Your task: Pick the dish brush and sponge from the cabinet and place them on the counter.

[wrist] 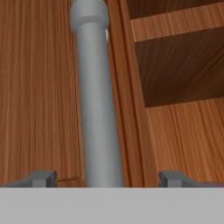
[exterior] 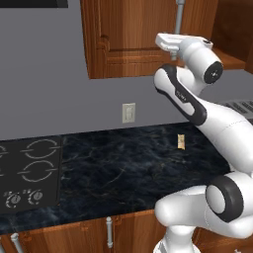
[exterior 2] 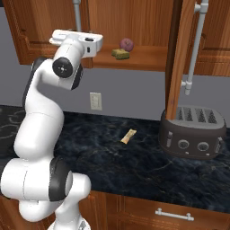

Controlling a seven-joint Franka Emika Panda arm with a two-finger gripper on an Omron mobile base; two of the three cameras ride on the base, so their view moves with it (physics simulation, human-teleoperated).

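Note:
The cabinet (exterior: 128,29) hangs above the counter (exterior: 123,168). Its right door (exterior 2: 179,58) stands open and its left door is closed. On the cabinet's shelf (exterior 2: 148,58) the sponge (exterior 2: 120,54) lies beside a purple-red ball (exterior 2: 126,44). A small tan-and-white packet, apparently a wrapped bar (exterior 2: 128,135), lies flat on the counter (exterior 2: 112,152). My gripper (wrist: 107,177) is open, its fingertips (wrist: 43,178) standing on either side of the closed door's silver bar handle (wrist: 98,100) without touching it.
A dark toaster (exterior 2: 193,130) stands on the counter under the open door. The black stovetop (exterior: 29,173) lies at the counter's left end. A wall outlet (exterior: 128,112) sits above the counter. Lower drawers with silver handles (exterior 2: 175,214) run below.

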